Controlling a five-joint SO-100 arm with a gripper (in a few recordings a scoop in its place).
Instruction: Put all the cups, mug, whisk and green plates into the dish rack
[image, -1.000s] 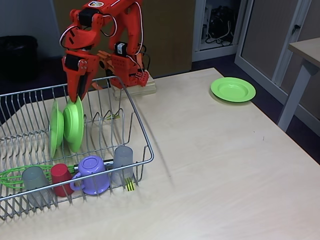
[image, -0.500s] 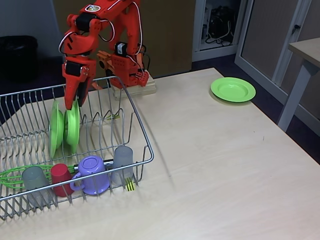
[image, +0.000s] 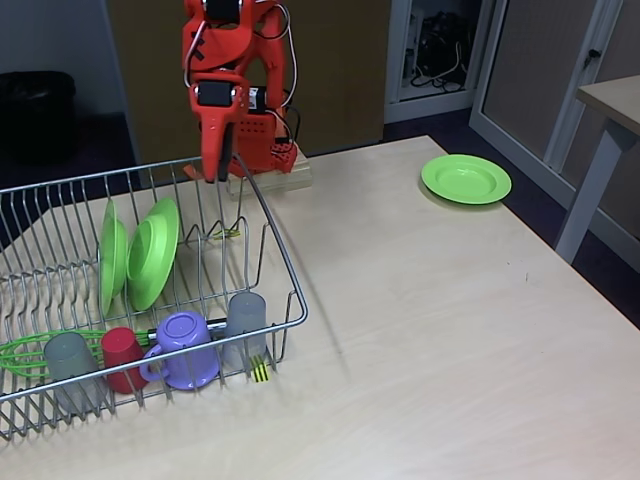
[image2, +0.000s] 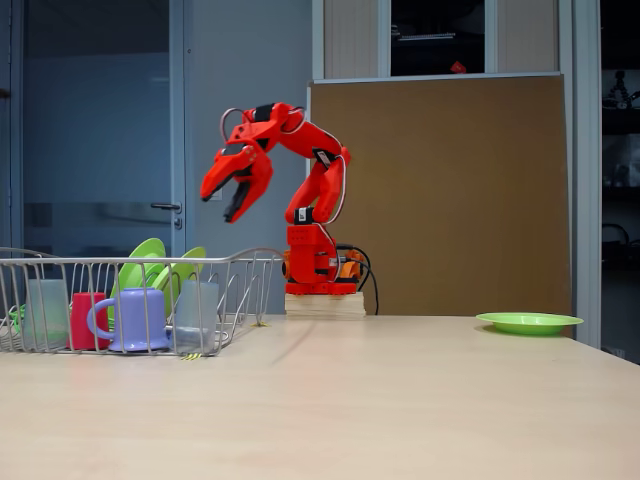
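Pincer (image2: 240, 195) empty, jaws spread, raised above dish rack (image: 285, 262) rear edge. Two green plates stand in rack; third green plate (image: 466, 178) lies flat on bench (image: 430, 330), well apart, toward pic right in both fixed views. Judgement: next reach goes that way

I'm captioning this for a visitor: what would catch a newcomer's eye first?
The bright orange-red arm, its open hand raised above the dish rack. Then the lime-green plates: two on edge inside the rack, one lying alone at the table's far right corner.
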